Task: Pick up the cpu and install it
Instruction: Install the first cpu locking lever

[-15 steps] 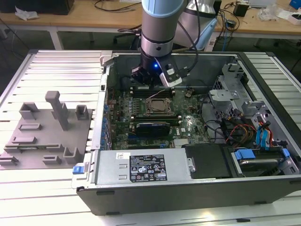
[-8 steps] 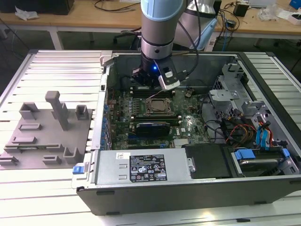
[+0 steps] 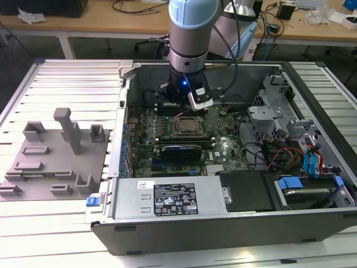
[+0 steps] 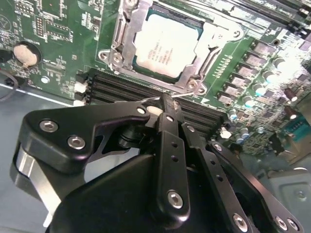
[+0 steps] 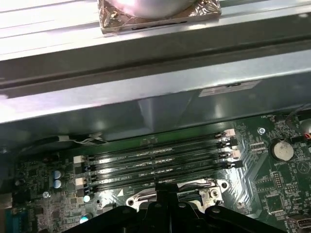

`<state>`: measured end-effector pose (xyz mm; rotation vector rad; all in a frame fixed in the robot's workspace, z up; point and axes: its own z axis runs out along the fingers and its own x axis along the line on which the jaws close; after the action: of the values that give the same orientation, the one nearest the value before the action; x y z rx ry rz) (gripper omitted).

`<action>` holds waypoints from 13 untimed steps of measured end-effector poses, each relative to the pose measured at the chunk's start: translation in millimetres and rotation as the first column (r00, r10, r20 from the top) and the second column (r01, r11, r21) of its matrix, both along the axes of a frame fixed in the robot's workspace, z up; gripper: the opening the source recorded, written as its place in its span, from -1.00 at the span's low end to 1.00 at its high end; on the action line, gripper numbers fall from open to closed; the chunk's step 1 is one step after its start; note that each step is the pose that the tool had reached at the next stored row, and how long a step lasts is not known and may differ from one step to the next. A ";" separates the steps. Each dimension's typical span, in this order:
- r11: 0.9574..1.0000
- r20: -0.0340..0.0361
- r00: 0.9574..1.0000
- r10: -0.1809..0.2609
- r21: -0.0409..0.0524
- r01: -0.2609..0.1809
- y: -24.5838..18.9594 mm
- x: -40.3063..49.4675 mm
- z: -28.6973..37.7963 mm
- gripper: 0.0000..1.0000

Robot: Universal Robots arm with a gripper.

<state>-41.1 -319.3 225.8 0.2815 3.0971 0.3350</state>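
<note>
While I hover inside the open computer case point(image 3: 312, 111), the cpu point(image 4: 165, 44) lies flat in its socket point(image 4: 127, 36) on the green motherboard point(image 4: 58, 29): a thin square with a matte silvery-white lid, ringed by the socket's bright, angular metal frame. My fingers point(image 4: 167, 108), black and jointed, are pressed together just above the black memory slots point(image 4: 121, 87) beside the socket, touching no part of the chip.

Open air above the socket frame point(image 4: 167, 43); memory slots point(image 4: 146, 94) and case wall point(image 5: 155, 92) close beside.
</note>
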 end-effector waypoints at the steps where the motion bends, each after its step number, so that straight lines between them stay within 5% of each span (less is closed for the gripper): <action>1: 1.000 0.000 1.000 0.000 0.000 0.000 0.0 1.1 -0.4 -0.79; 13: 0.999 0.000 0.999 -0.042 0.000 0.042 3.4 5.1 -5.6 -0.79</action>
<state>-36.0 -315.8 220.2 0.3463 3.0862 0.3343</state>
